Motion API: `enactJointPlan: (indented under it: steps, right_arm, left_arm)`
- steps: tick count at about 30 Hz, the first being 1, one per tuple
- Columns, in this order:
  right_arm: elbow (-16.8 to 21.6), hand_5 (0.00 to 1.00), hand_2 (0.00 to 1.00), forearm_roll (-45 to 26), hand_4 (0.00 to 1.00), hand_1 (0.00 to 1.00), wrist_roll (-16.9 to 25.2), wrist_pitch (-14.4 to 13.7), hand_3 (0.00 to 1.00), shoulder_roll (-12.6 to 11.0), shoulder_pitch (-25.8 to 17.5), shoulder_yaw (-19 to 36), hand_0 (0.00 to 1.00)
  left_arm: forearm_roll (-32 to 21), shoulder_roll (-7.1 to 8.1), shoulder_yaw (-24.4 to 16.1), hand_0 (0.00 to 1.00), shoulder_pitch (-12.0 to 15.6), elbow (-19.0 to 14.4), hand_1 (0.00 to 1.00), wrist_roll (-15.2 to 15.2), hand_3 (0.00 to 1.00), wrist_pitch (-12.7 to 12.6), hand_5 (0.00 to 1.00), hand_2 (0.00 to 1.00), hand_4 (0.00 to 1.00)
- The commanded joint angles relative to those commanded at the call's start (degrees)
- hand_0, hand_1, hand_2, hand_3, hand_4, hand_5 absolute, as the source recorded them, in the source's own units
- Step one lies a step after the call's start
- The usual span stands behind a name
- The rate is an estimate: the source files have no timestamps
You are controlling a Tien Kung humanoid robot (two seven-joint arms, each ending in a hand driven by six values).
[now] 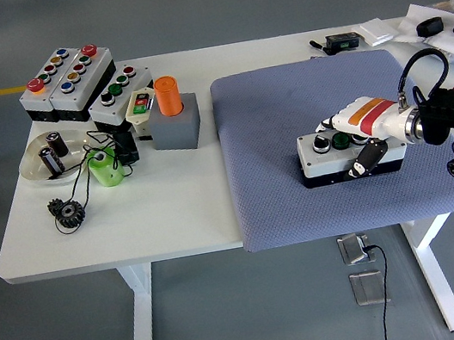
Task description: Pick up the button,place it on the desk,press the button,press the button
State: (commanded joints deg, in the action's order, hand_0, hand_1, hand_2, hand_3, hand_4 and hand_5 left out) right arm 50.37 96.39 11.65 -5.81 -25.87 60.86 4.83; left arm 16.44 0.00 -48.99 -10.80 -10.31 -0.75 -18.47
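The white worktop (pixel 131 221) carries a grey-blue mat (pixel 286 108) on its right half. On that mat, toward its near right part, the button box (pixel 329 157) sits flat, so the placing looks nearly done; both presses seem left. The right hand (pixel 363 134) holds the box, fingers (pixel 363 158) curled over its right end. The mat is bare left of and behind the box, with its near edge closer. The left arm is out of view.

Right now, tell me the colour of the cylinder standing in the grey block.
Orange; the cylinder in the grey block shows best in the head view.
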Motion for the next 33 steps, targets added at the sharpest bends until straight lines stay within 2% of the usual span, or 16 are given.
enactJointPlan:
  steps: [1,2,4,7,8,13,14,19,20,21,25,28,30,31,32,33]
  right_arm:
    - [0.1,0.204,0.582,-0.1,0.774,0.528,0.1,0.0,0.810,-0.1,-0.1,0.0,0.735]
    - [0.1,0.218,0.654,-0.1,0.790,0.614,0.1,0.0,0.886,-0.1,-0.1,0.0,0.809]
    - [0.2,0.218,0.654,-0.2,0.790,0.614,0.3,0.1,0.886,-0.2,-0.1,0.1,0.809]
    - [0.4,0.218,0.654,-1.5,0.790,0.614,0.4,1.6,0.886,-0.5,0.0,0.1,0.809]
    - [0.4,0.223,0.771,-1.9,0.815,0.747,0.3,2.3,0.960,-0.6,0.0,0.2,0.902]
    - [0.6,0.223,0.771,-3.0,0.815,0.747,-0.3,4.1,0.960,-1.1,0.0,0.2,0.902]
    - [0.7,0.219,0.856,-3.2,0.846,0.817,-0.3,4.2,0.998,-1.2,0.0,0.1,0.940]
    - [1.8,0.219,0.856,-3.9,0.846,0.817,-0.4,4.3,0.998,-2.1,-0.1,0.2,0.940]
    - [2.7,0.237,0.950,-4.2,0.901,0.888,-0.5,4.4,0.998,-2.5,-0.3,0.6,0.988]
    - [3.0,0.237,0.950,-4.3,0.901,0.888,-0.6,4.5,0.998,-2.6,-0.3,0.7,0.988]
    - [7.0,0.237,0.950,-5.3,0.901,0.888,-1.4,5.2,0.998,-4.9,-1.0,2.7,0.988]
    - [11.2,0.252,0.970,-6.7,0.891,0.913,-2.0,5.8,0.998,-7.4,-2.1,5.3,0.998]
    - [13.6,0.252,0.970,-8.0,0.891,0.913,-2.2,5.5,0.998,-9.2,-3.4,7.7,0.998]
    - [15.4,0.252,0.970,-8.8,0.891,0.913,-2.0,4.0,0.998,-10.8,-4.7,9.8,0.998]
    - [16.6,0.468,0.790,-9.1,0.923,0.731,-1.9,3.2,0.950,-11.8,-5.4,11.4,0.883]
    - [18.2,0.468,0.790,-10.2,0.923,0.731,-1.4,1.3,0.950,-13.2,-6.5,13.6,0.883]
  left_arm:
    - [0.1,0.00,-0.1,0.673,0.0,0.0,0.698,0.0,0.533,0.0,0.962,0.725,0.364]
    - [0.2,0.00,-0.1,0.673,0.0,0.0,0.698,0.0,0.533,0.0,0.966,0.725,0.365]
    - [0.2,0.00,-0.1,0.673,0.0,0.0,0.698,0.0,0.533,0.0,0.966,0.725,0.365]
    - [0.2,0.00,-0.2,0.673,0.0,0.0,0.698,0.0,0.533,0.0,0.966,0.725,0.365]
    - [0.2,0.00,-0.2,0.673,0.0,0.0,0.698,0.0,0.534,0.0,0.965,0.725,0.364]
    - [0.2,0.00,-0.3,0.673,0.0,0.0,0.698,0.0,0.534,0.0,0.965,0.725,0.364]
    - [0.3,0.00,-0.3,0.673,0.0,0.0,0.698,0.0,0.532,0.0,0.965,0.725,0.364]
    - [0.5,0.00,-0.5,0.673,0.0,0.0,0.698,-0.1,0.532,-0.1,0.965,0.725,0.364]
    - [0.5,0.00,-0.5,0.672,0.0,0.0,0.697,-0.1,0.532,-0.1,0.966,0.724,0.359]
    - [0.5,0.00,-0.5,0.672,0.0,0.0,0.697,-0.1,0.532,-0.1,0.966,0.724,0.359]
    - [0.0,0.00,0.1,0.672,0.0,0.0,0.697,0.0,0.532,0.0,0.966,0.724,0.359]
    - [0.0,0.00,0.1,0.672,0.1,0.0,0.697,0.1,0.533,0.0,0.973,0.724,0.359]
    - [-0.1,0.00,0.2,0.672,0.2,0.0,0.697,0.1,0.533,0.0,0.973,0.724,0.359]
    - [0.0,0.00,0.1,0.672,0.2,0.0,0.697,0.1,0.533,0.0,0.973,0.724,0.359]
    - [0.1,0.00,0.0,0.672,0.3,0.0,0.697,0.1,0.533,0.0,0.974,0.724,0.359]
    - [0.3,0.00,-0.2,0.672,0.3,0.0,0.697,0.1,0.533,0.0,0.974,0.724,0.359]
